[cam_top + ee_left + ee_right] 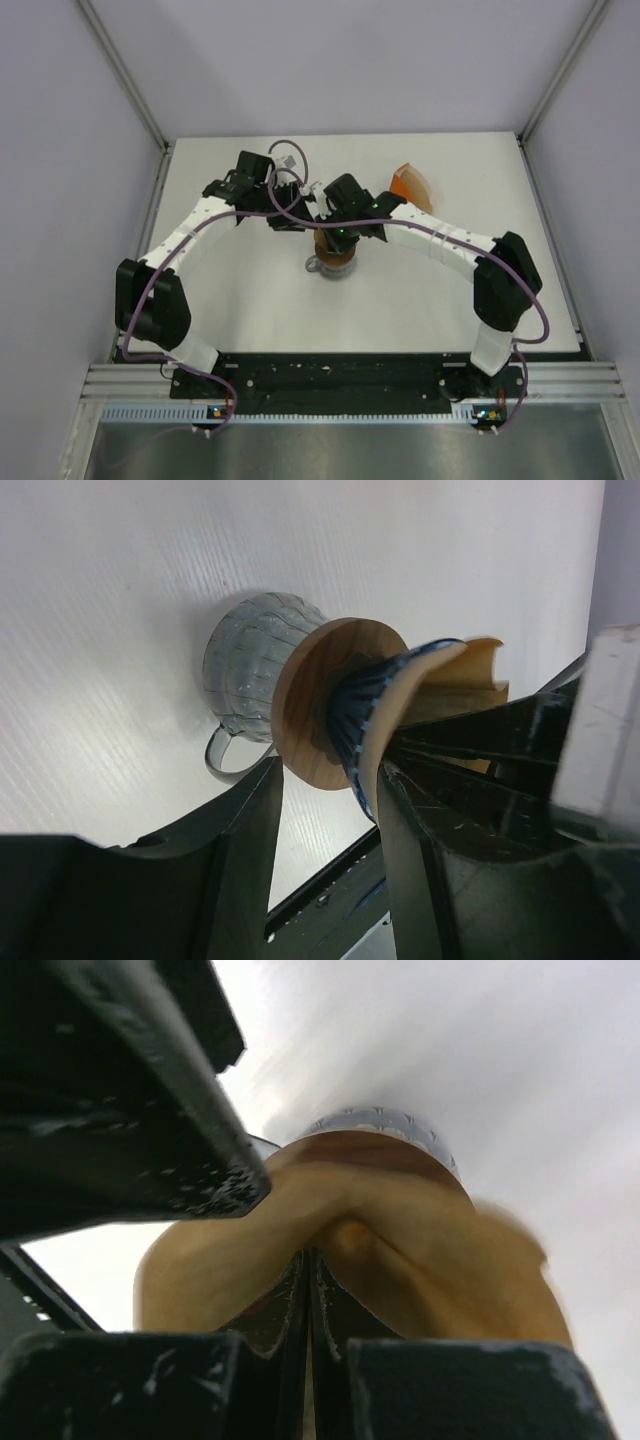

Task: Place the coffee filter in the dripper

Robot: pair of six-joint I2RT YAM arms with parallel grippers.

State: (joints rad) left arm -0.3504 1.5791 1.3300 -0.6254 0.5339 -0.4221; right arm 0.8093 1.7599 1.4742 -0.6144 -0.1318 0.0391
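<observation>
Right wrist: our right jaws clamp the coffee filter (430, 1250), partway inside the dripper (355, 715) mid-worktop (250, 300); left jaws gape empty at ten o'clock. Best we push straight down, centred, then release.

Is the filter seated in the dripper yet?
Partly: the coffee filter sticks out past the dripper rim, pinched in the shut right end effector.
</observation>
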